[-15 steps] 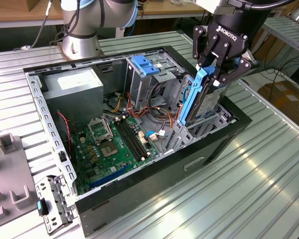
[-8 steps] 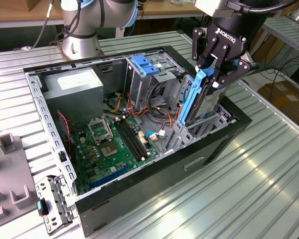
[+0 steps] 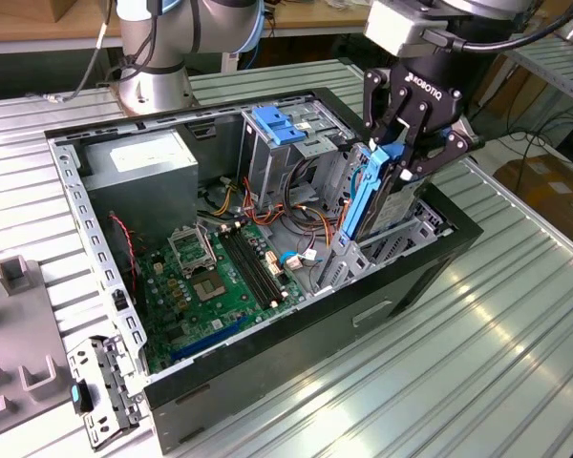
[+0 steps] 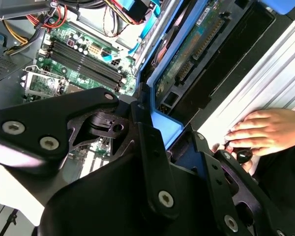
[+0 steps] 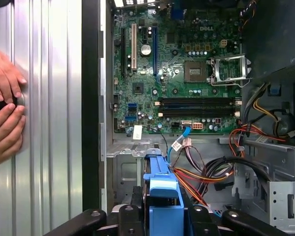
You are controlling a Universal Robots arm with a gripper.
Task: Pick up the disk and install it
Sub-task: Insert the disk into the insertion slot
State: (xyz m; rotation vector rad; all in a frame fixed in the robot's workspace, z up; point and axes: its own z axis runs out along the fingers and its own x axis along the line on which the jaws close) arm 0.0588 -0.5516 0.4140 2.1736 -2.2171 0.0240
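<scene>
Vertically in the tool (image 3: 403, 153), a flat dark disk (image 3: 367, 197), bright-blue-edged.

Computer case (image 3: 382, 301): black tower lying on its side, open face up.
Table (image 3: 516, 372): ribbed metal slats, under the case and spreading out on every side of it.
Motherboard (image 3: 220, 286): green, flat on the case's floor.
CPU socket (image 3: 191, 246): metal-framed, on the motherboard, mid-case.
Memory slots (image 3: 253, 267): black parallel strips inside the case, just beside the socket.
Power supply (image 3: 138, 167): grey box in one corner of the case.
Latch piece (image 3: 279, 126): light blue, ribbed, atop the metal drive cage inside the case.
Cables (image 3: 267, 205): red, orange and yellow, inside the case below the drive cage.
Bracket (image 3: 100, 391): perforated metal, on the table just outside a case corner.
Grey block (image 3: 14, 272): on the table, apart from the case.
</scene>
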